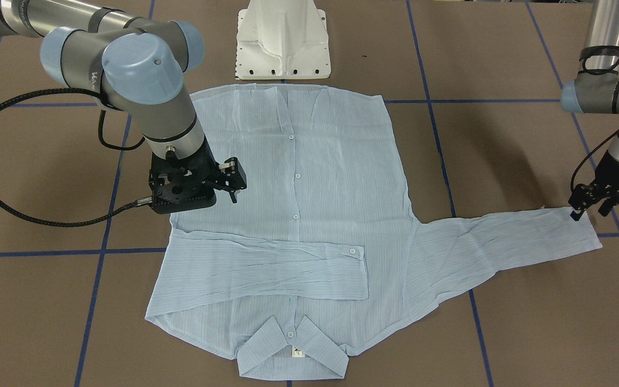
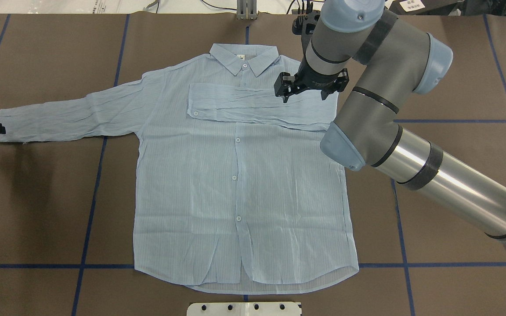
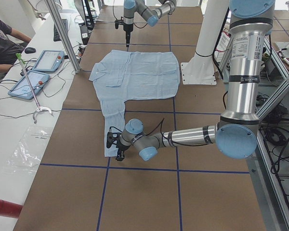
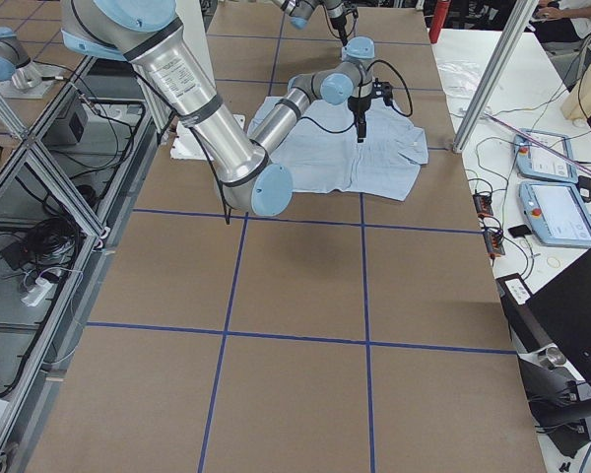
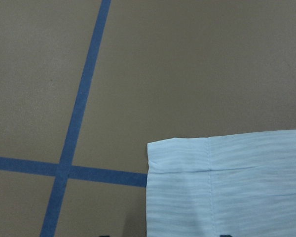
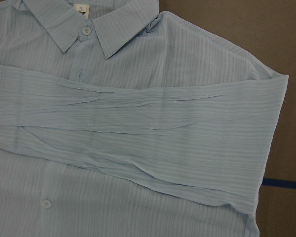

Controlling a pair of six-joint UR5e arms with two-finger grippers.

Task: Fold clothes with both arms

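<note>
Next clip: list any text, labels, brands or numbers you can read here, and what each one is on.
Nothing reads clearly.
White neck label on the shirt: a dark mark, too small to read.
Lettering on the right arm: partly hidden, unreadable.
White sticker on the left arm: print too small.
White sign beyond the table: blurred.

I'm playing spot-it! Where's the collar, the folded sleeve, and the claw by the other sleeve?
collar (image 2: 229, 58), overhead view, on one flap.
folded sleeve (image 2: 253, 105), overhead view, middle of its length.
left gripper (image 1: 589, 212), front-facing view, between its fingertips.
</note>
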